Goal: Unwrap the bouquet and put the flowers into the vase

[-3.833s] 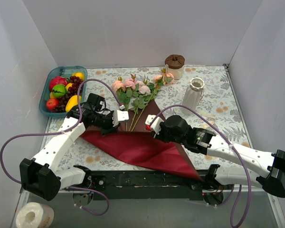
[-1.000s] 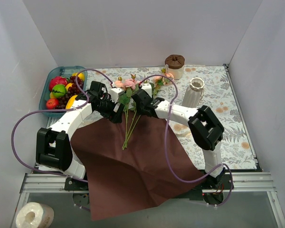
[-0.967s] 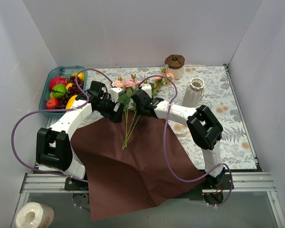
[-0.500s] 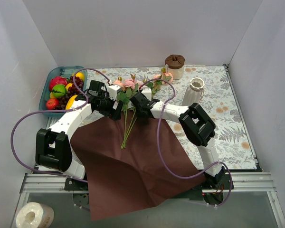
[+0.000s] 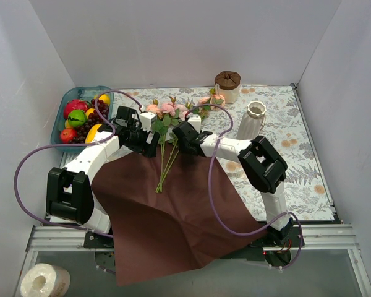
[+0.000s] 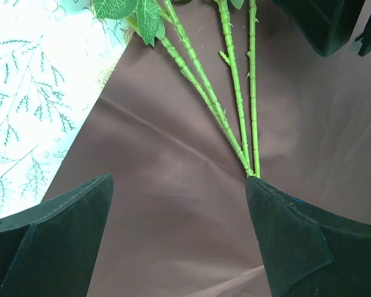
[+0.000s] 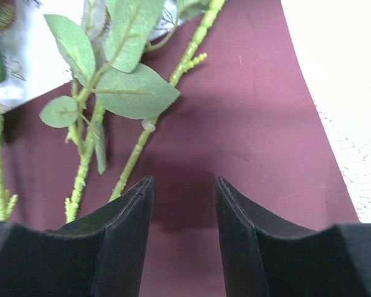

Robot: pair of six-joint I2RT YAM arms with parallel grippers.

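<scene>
From above, the dark red paper (image 5: 167, 210) lies open and flat in the lower middle of the picture. The flowers (image 5: 168, 124) lie in the middle. Their pink and peach tops point to the top of the picture, and their thin green stems (image 5: 163, 168) run down onto the paper. The left jaws are just left of the stems and the right jaws are just right of them. Neither holds anything. The vase (image 5: 252, 119) stands upright to the right, apart from the flowers. A jar with a brown top (image 5: 227, 85) stands above it. A blue tray of fruit (image 5: 80, 117) sits at the upper left. The surface (image 5: 297, 142) has a leafy print.

In the left wrist view, the left jaws stand wide open at the bottom corners, with only paper (image 6: 173, 216) between them. Green stems (image 6: 235, 99) come down from the top and end right at the tip of the right-hand finger. The printed surface (image 6: 31, 93) shows at the upper left.

In the right wrist view, the right jaws are a little apart at the bottom, with only paper (image 7: 247, 124) in the gap. Green leaves (image 7: 133, 90) and a bumpy stem (image 7: 173, 86) lie at the upper left. One stem goes down behind the left-hand finger. The surface (image 7: 340, 93) shows at the right.
</scene>
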